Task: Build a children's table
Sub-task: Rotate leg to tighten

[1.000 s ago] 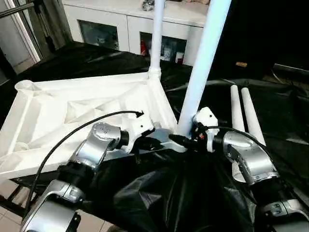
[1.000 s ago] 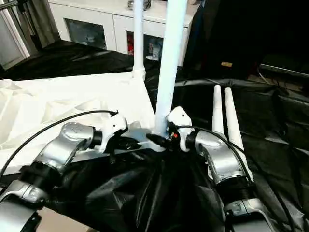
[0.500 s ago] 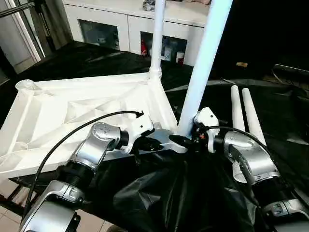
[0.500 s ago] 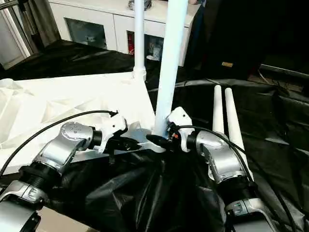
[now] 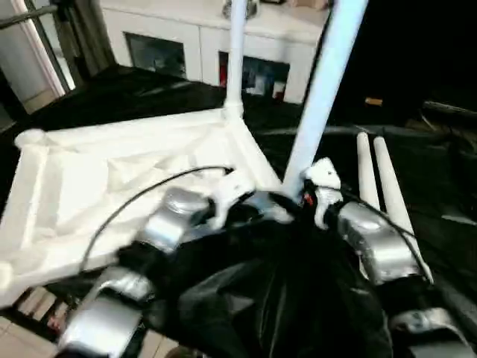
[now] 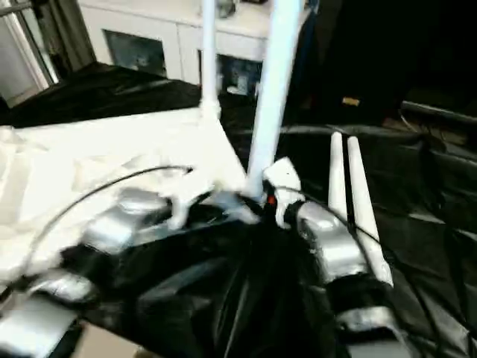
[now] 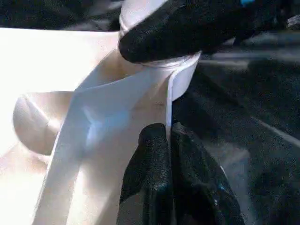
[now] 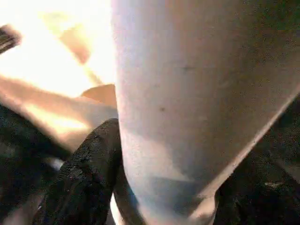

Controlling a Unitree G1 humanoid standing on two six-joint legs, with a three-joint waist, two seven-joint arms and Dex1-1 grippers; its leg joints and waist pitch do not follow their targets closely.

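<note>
The surface point(image 5: 134, 97) is draped in crinkly black plastic sheeting, and the white moulded tabletop point(image 5: 112, 179) is laid on it upside down, ribbed underside up, with one smooth tapered tube leg point(image 5: 235, 60) seated upright in its far corner socket. A second leg point(image 5: 320, 89) is stood in the near corner socket and clamped at its base by the right gripper point(image 8: 154, 187), while two spare legs point(image 5: 376, 179) are laid side by side just right of that. The left gripper point(image 7: 166, 154) is pinched tight on a thin rib of the tabletop right by that socket.
</note>
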